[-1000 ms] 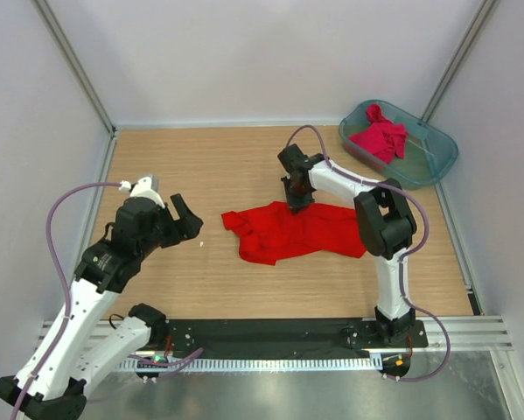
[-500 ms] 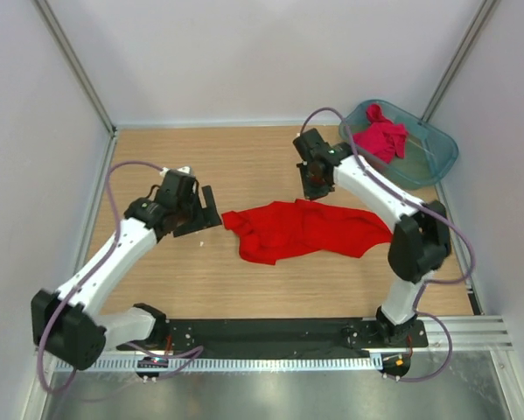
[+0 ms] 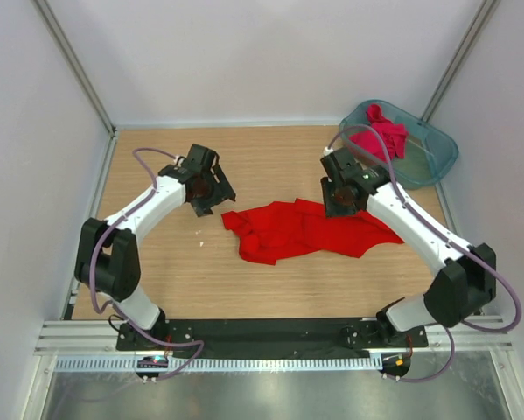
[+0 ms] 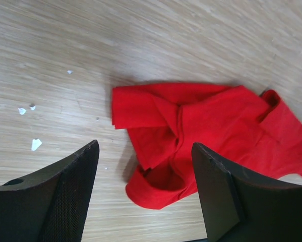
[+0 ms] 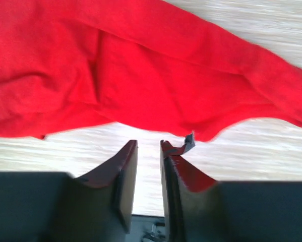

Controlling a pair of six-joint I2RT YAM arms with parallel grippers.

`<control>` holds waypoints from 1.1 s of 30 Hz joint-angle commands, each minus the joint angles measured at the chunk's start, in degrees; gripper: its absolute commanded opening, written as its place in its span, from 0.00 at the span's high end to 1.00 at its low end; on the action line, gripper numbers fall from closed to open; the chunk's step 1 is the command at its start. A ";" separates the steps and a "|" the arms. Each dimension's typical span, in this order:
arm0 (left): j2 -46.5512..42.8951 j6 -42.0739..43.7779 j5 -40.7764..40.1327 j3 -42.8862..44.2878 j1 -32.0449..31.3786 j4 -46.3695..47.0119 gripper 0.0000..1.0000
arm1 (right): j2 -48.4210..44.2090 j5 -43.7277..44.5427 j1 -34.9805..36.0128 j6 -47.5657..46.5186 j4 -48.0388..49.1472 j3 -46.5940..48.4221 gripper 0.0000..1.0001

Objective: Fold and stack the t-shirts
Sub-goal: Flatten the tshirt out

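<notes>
Left gripper [image 4: 144, 148] spread wide, swung nearer red t-shirt [image 3: 305, 229]; right gripper [image 5: 148, 144] narrowly parted, empty, shifted right

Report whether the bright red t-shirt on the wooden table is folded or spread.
Neither: the bright red cloth t-shirt lies crumpled, creases bunched and flaps overlapping.

A robotics lab test cell: white walls [image 3: 270, 52], aluminium frame posts [image 3: 76, 66], wooden table [image 3: 270, 157], black mounting rail [image 3: 279, 332]
</notes>
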 commanded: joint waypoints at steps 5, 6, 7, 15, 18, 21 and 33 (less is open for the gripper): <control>6.97 -8.67 0.01 5.44 0.53 0.91 0.26 | 7.28 -6.86 -0.04 3.52 10.26 3.93 0.46; 7.68 -8.67 -0.95 6.40 0.53 0.39 0.27 | 7.90 -7.39 -0.04 3.17 10.88 3.93 0.44; 8.39 -7.98 -1.48 6.84 0.71 0.12 0.29 | 8.60 -7.40 -0.12 3.16 10.54 4.37 0.43; 13.05 6.33 -3.52 8.17 1.50 -0.42 0.39 | 10.98 -7.92 -0.21 1.06 11.15 4.20 0.43; 12.18 12.84 -2.63 6.50 1.50 1.17 0.50 | 11.16 -8.63 -0.21 0.97 10.80 3.32 0.44; 9.98 19.60 -2.10 3.34 1.59 4.42 0.53 | 11.07 -9.42 -0.48 1.49 11.41 1.92 0.46; 7.51 40.00 6.40 -3.00 1.59 14.26 0.37 | 11.16 -13.37 -0.65 2.02 11.85 0.07 0.48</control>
